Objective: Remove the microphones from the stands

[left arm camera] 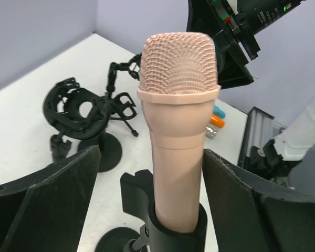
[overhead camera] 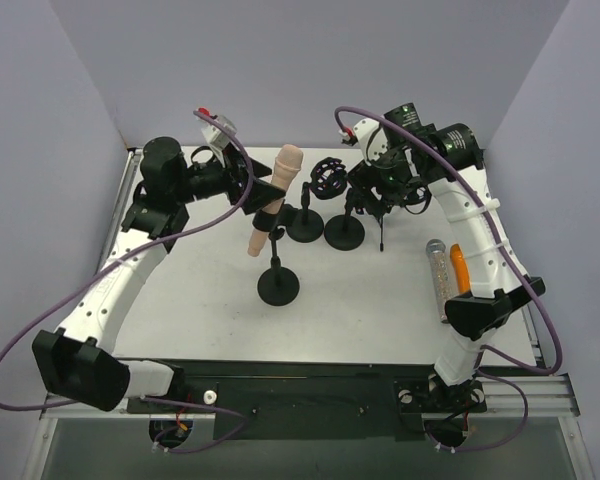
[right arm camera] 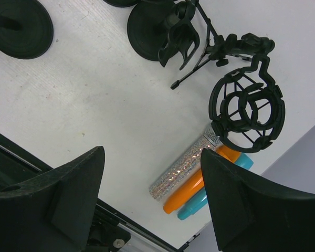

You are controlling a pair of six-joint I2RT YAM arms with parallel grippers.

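Observation:
A pink microphone [overhead camera: 276,192] leans in the black clip of a stand with a round base [overhead camera: 278,287] at the table's middle. In the left wrist view the microphone [left arm camera: 178,131] sits in the clip [left arm camera: 170,228] between my left gripper's fingers. My left gripper [left arm camera: 151,153] is open around the microphone's body; the right finger [left arm camera: 241,210] is close to it and the left finger [left arm camera: 47,205] stands apart. It also shows in the top view [overhead camera: 258,180]. My right gripper [overhead camera: 380,188] is open and empty, held above the table at the back right [right arm camera: 152,152].
Two more stands with round bases [overhead camera: 305,226] [overhead camera: 344,232] and a black shock mount [overhead camera: 328,178] on a small tripod stand behind. A glittery silver microphone [right arm camera: 185,168], an orange one [right arm camera: 199,185] and a teal one [right arm camera: 210,197] lie at the right edge.

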